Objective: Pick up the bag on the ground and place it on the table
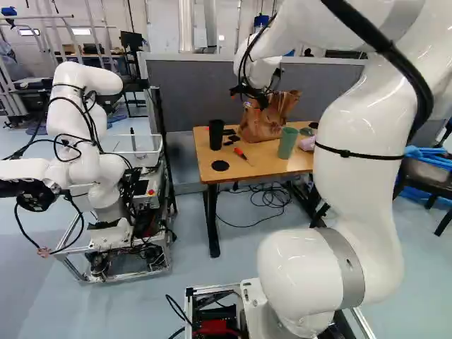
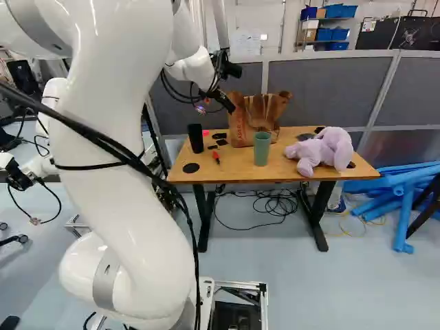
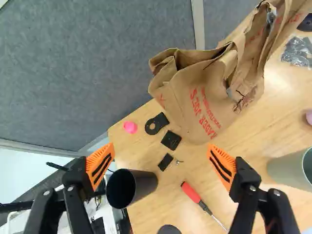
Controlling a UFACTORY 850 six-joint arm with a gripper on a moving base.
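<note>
The gripper [image 2: 223, 102] hangs above the table's left part in the right base view, close beside the brown paper bag [image 2: 253, 120]. That bag stands crumpled and upright on the wooden table [image 2: 237, 165], near the grey partition. In the wrist view the gripper [image 3: 161, 163] has its orange-padded fingers wide apart, with nothing held between them. The bag [image 3: 204, 97] lies ahead of the fingertips there, its folded top pointing away, and neither finger touches it.
On the table stand a black cup [image 1: 216, 134], a green cup [image 1: 288, 142], a red screwdriver [image 3: 191, 193] and a purple plush toy [image 2: 326, 150]. Another robot [image 1: 88, 141] stands at the left of the left base view. A partition [image 2: 323, 86] runs behind the table.
</note>
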